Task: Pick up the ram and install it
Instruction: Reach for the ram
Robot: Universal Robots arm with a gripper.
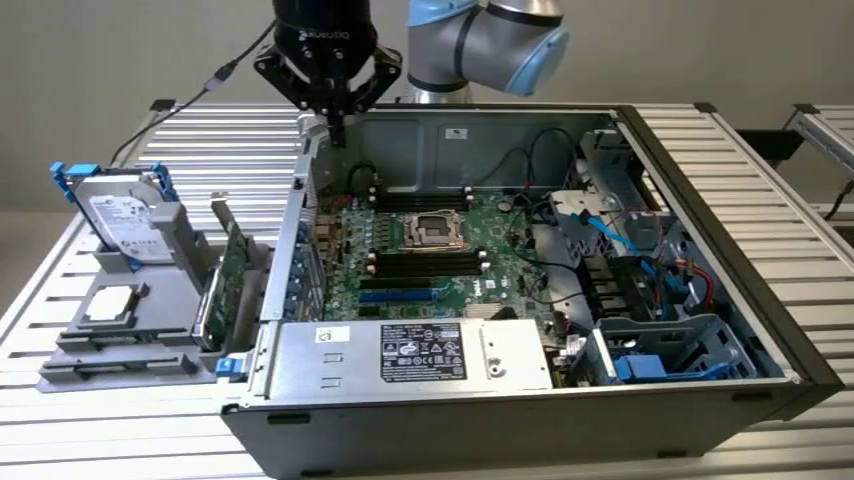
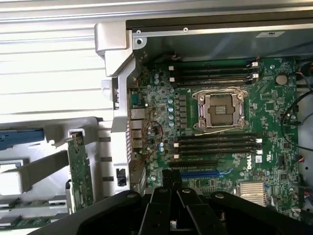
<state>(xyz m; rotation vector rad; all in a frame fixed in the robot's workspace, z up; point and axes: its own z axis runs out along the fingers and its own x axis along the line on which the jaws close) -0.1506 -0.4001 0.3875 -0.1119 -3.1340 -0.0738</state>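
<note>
Exterior view: we see the gripper [image 1: 334, 128] hanging over the back corner of the open computer case [image 1: 467, 432].
Its fingers look drawn together with nothing between them. The ram [image 2: 30, 220], as best we can tell, is the thin green strip in the grey rack [image 1: 127, 378] outside the case.

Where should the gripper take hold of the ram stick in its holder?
Likely its upper long edge near the middle, coming from above: the ram stands on edge in the gray holder, so that edge is free, with flat faces either side.
</note>
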